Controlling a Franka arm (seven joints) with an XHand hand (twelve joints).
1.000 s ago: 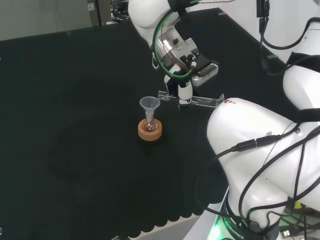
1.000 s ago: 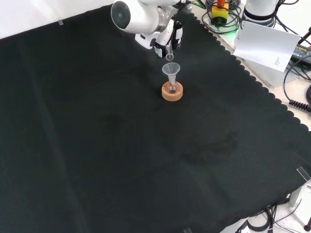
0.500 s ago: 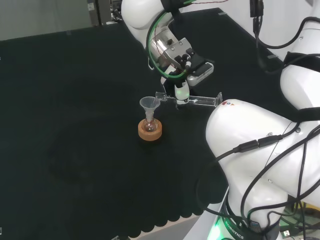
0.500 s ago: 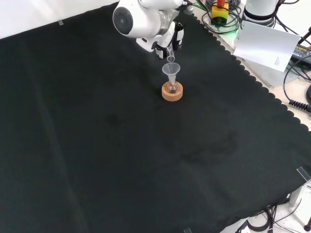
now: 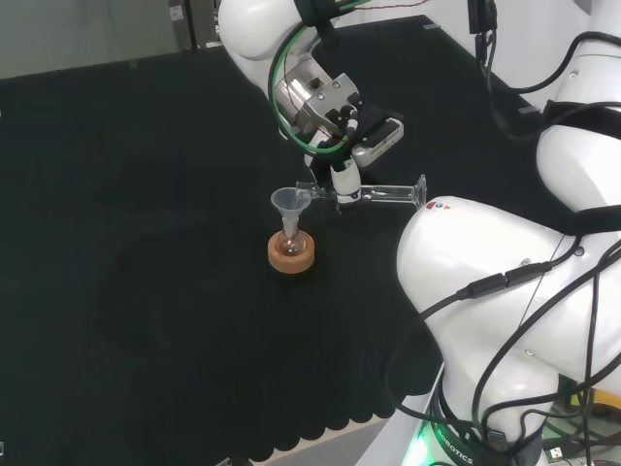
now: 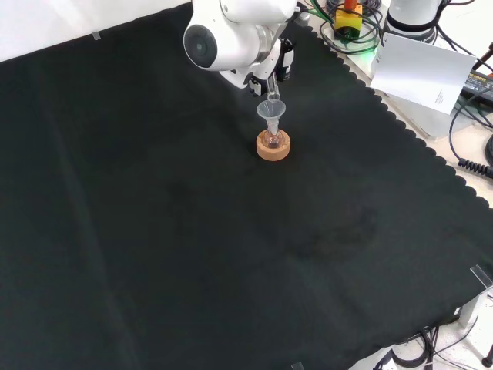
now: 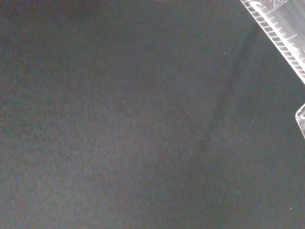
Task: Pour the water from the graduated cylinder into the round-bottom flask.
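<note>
A small round-bottom flask [image 5: 290, 240] [image 6: 272, 139] stands in a cork ring [image 5: 291, 256] [image 6: 273, 148] with a clear funnel [image 5: 290, 203] [image 6: 271, 110] in its neck. My hand [image 5: 342, 178] [image 6: 280, 65] is shut on a clear graduated cylinder [image 5: 374, 194], held almost level. In the head view its mouth reaches the funnel's rim and its base points right. The cylinder's ribbed, marked wall [image 7: 279, 36] crosses a corner of the wrist view. Whether water is running I cannot tell.
In the head view the arm's big white links [image 5: 495, 291] stand close to the right of the hand. Black cloth [image 6: 192, 247] covers the bench. Its scalloped edge [image 6: 400, 123] runs down the right in the front view, with white paper [image 6: 420, 69] and cables beyond.
In the head view the hand has carried the cylinder left, bringing its mouth from beside the funnel to the funnel's rim. Flask and cork ring have stayed put.
</note>
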